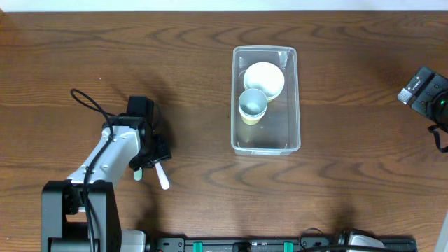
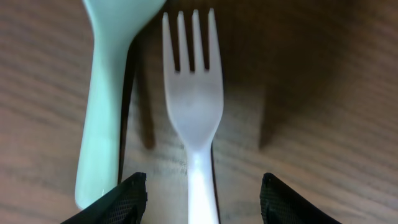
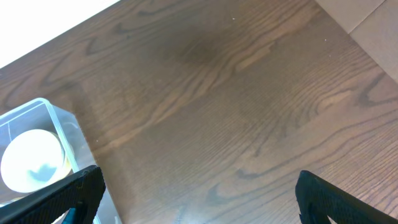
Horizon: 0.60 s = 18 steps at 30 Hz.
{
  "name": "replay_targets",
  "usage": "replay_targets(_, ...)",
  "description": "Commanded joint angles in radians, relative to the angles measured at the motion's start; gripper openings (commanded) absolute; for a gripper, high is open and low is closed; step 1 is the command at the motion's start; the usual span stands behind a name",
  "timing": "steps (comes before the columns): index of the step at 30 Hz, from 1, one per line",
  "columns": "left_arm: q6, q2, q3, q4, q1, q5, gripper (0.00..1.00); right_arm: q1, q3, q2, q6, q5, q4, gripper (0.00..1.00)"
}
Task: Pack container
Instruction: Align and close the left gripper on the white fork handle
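Note:
The clear rectangular container (image 1: 266, 98) stands right of the table's middle and holds a pale yellow bowl (image 1: 264, 79) and a grey-blue cup (image 1: 253, 105). Its corner and the bowl also show in the right wrist view (image 3: 37, 140). My left gripper (image 1: 155, 162) is open and low over a white plastic fork (image 2: 193, 112), whose handle lies between the fingertips without touching them. A pale green spoon (image 2: 102, 106) lies just left of the fork. My right gripper (image 1: 427, 91) is open and empty at the far right edge.
The left arm's body (image 1: 112, 150) stands at the front left. Bare wooden table surrounds the container. A white surface edges the table in the right wrist view (image 3: 37, 25).

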Motion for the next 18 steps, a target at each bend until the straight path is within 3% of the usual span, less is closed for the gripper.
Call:
replay_targets(1,0.032,0.016,-0.014,0.018,0.003,0.01,0.58,-0.007,-0.001,-0.007,0.014,0.013,-0.002,0.99)
replay_targets(8,0.032,0.085,-0.043,0.065,0.003,0.011,0.44,-0.008,-0.001,-0.007,0.014,0.013,-0.002,0.99)
replay_targets(15,0.032,0.116,-0.037,0.057,0.003,0.017,0.21,-0.007,-0.001,-0.007,0.014,0.013,-0.002,0.99)
replay_targets(18,0.04,0.082,-0.003,0.006,0.003,0.034,0.19,-0.008,-0.001,-0.007,0.014,0.013,-0.002,0.99)
